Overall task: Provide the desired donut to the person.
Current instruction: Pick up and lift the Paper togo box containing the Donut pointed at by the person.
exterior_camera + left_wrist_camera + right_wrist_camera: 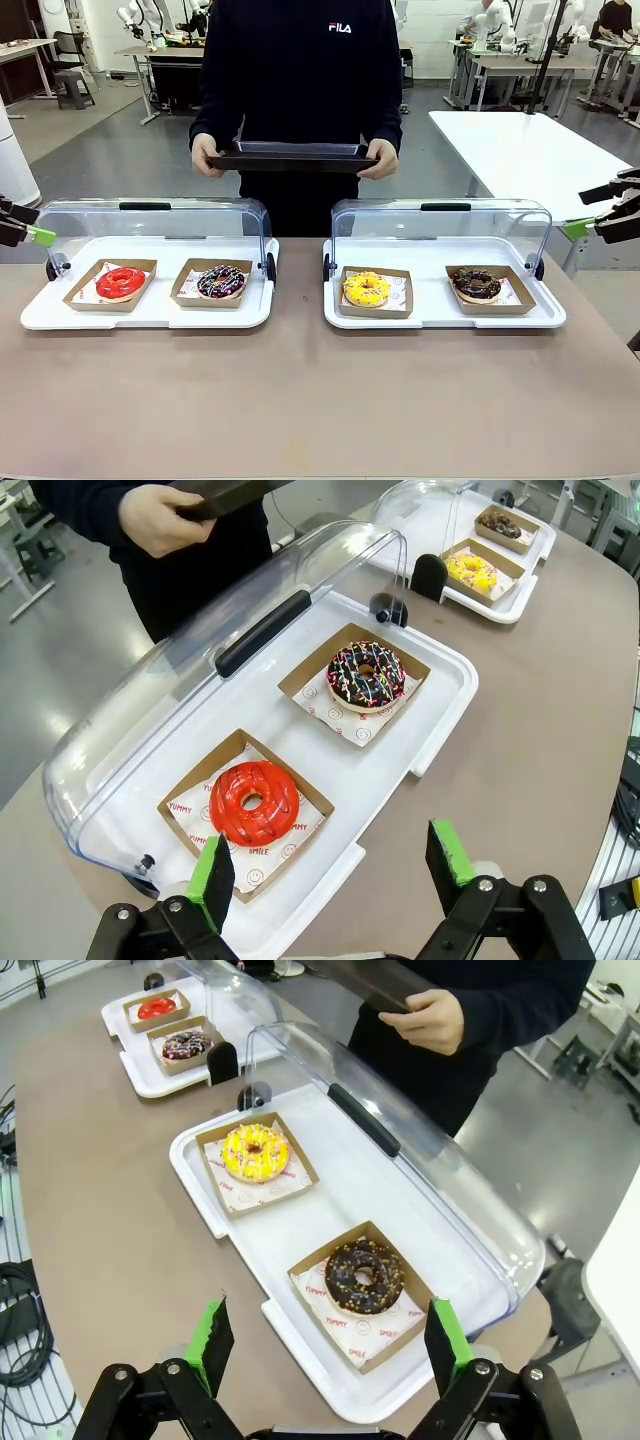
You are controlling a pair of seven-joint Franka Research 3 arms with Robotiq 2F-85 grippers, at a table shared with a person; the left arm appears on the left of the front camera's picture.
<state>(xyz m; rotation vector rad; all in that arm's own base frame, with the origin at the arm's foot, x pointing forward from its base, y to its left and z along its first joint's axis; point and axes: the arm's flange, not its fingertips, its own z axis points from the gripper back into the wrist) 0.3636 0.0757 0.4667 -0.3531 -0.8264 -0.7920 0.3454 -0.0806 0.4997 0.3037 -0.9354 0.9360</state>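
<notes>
Front camera sat at robot's table edge, faced across brown tabletop [300, 400] toward person in dark navy sweatshirt [296, 70]. Left wrist camera looked down, close, over glossy red-iced ring donut [253, 802]; right wrist camera likewise over chocolate nut-sprinkled donut [364, 1276]. All views shared two white lidded plastic trays [40, 312].

One bench [300, 400] carries two white trays [35, 312] [440, 320], two clear lids [150, 225] [440, 228], four boxes [82, 292] [188, 290] [398, 300] [515, 298] and four donuts: one red donut [120, 283], one sprinkled donut [221, 281], one yellow donut [367, 288], one brown donut [477, 284]; one person [300, 70] holds one black tray [292, 157].
</notes>
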